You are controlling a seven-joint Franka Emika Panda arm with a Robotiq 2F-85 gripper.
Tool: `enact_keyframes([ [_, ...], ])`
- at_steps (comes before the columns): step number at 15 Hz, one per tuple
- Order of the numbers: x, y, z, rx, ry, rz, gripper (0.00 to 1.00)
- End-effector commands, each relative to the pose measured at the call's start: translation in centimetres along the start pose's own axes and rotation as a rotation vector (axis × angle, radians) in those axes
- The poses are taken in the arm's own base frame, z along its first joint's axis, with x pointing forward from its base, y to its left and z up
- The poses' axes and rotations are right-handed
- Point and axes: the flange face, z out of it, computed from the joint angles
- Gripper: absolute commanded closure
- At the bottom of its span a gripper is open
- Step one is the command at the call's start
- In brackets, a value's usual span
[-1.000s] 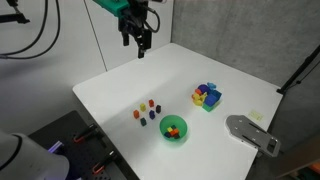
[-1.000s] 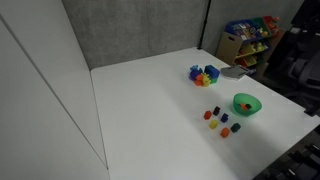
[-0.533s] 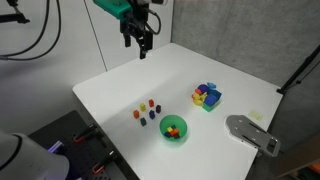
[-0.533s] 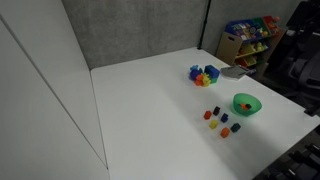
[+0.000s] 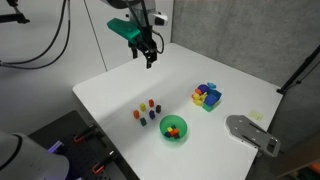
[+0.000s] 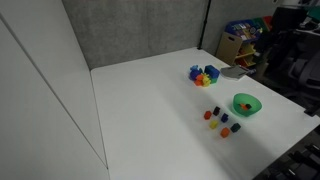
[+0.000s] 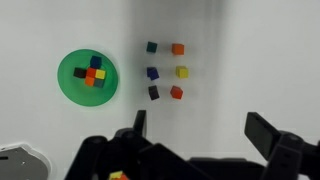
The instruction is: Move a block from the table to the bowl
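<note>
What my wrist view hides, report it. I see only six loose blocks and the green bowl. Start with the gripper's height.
Observer: In an exterior view the gripper hangs high above the table, touching nothing.
Operator: Now name anything else on the table.
Observer: A pile of larger blue, yellow and purple blocks sits apart from the bowl.
Operator: And beyond the table.
Observer: A low shelf of colourful things stands past one corner.
</note>
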Motion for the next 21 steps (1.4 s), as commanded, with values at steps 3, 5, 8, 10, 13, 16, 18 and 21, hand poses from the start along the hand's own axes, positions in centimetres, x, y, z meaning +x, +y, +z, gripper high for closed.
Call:
enact_keyframes([
  [3, 3.4, -0.6, 6.1, -0.066, 0.001, 0.005, 0.00],
  [5, 4.4, -0.6, 8.7, -0.087, 0.000, -0.002, 0.00],
  [8, 5.5, -0.5, 12.5, -0.116, -0.001, -0.029, 0.00],
  [10, 5.9, -0.4, 14.8, -0.133, 0.012, -0.051, 0.00],
  [13, 6.8, -0.1, 17.8, -0.154, 0.042, -0.077, 0.00],
  [16, 7.6, 0.5, 20.4, -0.156, 0.056, -0.075, 0.00],
  [18, 7.9, 1.1, 22.1, -0.154, 0.053, -0.064, 0.00],
  [21, 8.3, 2.0, 24.8, -0.161, 0.042, -0.061, 0.00],
])
